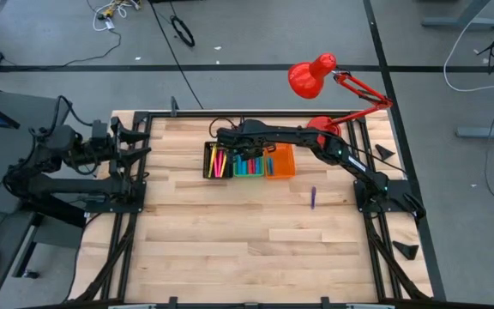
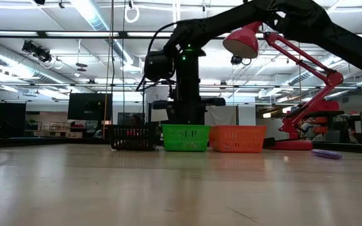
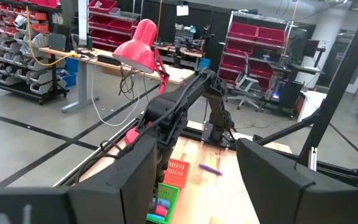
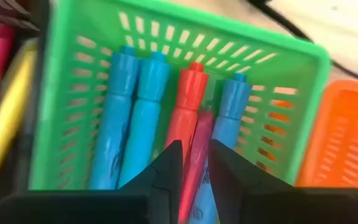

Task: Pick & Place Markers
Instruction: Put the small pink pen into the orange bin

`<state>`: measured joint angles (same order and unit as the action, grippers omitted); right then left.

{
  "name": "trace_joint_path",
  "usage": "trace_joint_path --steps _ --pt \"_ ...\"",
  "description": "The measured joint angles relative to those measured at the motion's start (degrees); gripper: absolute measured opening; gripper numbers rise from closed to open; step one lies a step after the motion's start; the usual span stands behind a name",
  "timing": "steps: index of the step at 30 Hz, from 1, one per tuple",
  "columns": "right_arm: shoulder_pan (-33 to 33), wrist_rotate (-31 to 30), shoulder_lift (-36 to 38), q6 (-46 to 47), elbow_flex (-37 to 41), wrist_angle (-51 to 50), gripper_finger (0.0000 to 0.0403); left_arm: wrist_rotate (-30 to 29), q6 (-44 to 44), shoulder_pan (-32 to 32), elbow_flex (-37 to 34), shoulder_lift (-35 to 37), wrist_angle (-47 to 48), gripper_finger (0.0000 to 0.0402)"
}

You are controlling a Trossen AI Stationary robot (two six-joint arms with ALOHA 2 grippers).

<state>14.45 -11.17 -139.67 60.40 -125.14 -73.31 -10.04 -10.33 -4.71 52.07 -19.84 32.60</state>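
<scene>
- Hovering over the green bin (image 4: 61, 93), the right gripper (image 4: 194, 165) pinches a pink marker (image 4: 194, 168).
- Left gripper (image 3: 194, 180), jaws released, waits at the table's (image 1: 230, 249) left edge.
- Purple marker (image 1: 313, 198) lies near the right edge.

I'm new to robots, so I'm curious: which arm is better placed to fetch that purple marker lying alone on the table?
Probably the right arm: the purple marker lies near its base, while the left gripper waits at the far edge.

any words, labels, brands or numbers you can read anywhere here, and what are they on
None can be read.
Blue markers in the green bin: faint dark print on the barrels, too blurred to read.
White sign hanging in the room behind: too small to read.
</scene>
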Motion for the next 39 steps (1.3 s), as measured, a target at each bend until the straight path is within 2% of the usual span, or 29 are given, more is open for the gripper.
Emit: trace_joint_path --steps 4,16,22,34,39 --pt "-0.5 0.3 -0.6 1.6 0.0 0.0 0.0072 0.0 0.0 0.0 0.0 0.0 0.0 0.0229" --pt "-0.5 0.1 -0.6 3.7 0.0 -0.5 0.0022 0.0 0.0 0.0 0.0 0.0 0.0 0.0229" --pt "-0.6 0.2 -0.6 5.1 0.0 -0.8 0.0026 0.0 0.0 0.0 0.0 0.0 0.0 0.0229" --pt "-0.7 0.1 -0.6 5.6 0.1 -0.7 0.0065 0.0 0.0 0.0 0.0 0.0 0.0 0.0229" --pt "-1.2 0.1 -0.4 6.7 3.8 1.4 0.006 0.0 0.0 0.0 0.0 0.0 0.0 0.0229"
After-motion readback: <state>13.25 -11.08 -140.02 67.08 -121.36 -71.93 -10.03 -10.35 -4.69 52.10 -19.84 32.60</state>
